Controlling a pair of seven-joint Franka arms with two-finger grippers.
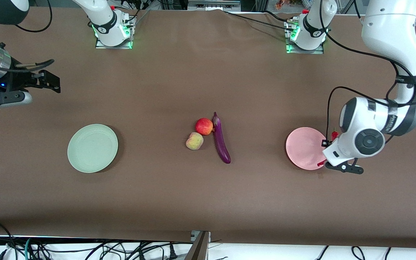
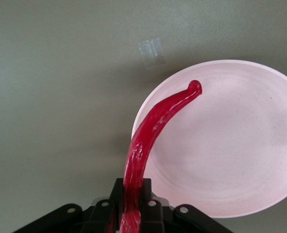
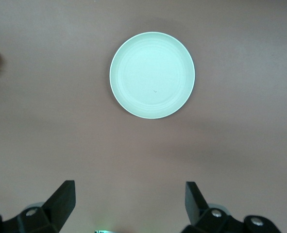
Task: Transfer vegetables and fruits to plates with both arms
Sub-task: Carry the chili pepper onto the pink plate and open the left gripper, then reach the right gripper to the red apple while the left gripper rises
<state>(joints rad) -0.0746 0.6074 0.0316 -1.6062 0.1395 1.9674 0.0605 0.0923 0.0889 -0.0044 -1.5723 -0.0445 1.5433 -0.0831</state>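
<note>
The left gripper (image 2: 131, 213) is clamped on the red chili pepper (image 2: 153, 131), holding it over the edge of the pink plate (image 2: 230, 145) at the left arm's end of the surface, so the first delivery looks close but nothing sits on that plate yet. The right gripper (image 3: 128, 204) hangs with its jaws spread wide and empty, moving high above the brown surface (image 1: 157, 83) near the green plate (image 1: 92, 148), which is bare too. In the middle, the purple eggplant (image 1: 221, 139) lies beside the red fruit (image 1: 204, 126), with the yellow-green fruit (image 1: 194, 141) touching the red one, nearer the front camera. So by my reckoning three pieces remain untouched. Cables trail along the edge of the surface nearest the camera.
</note>
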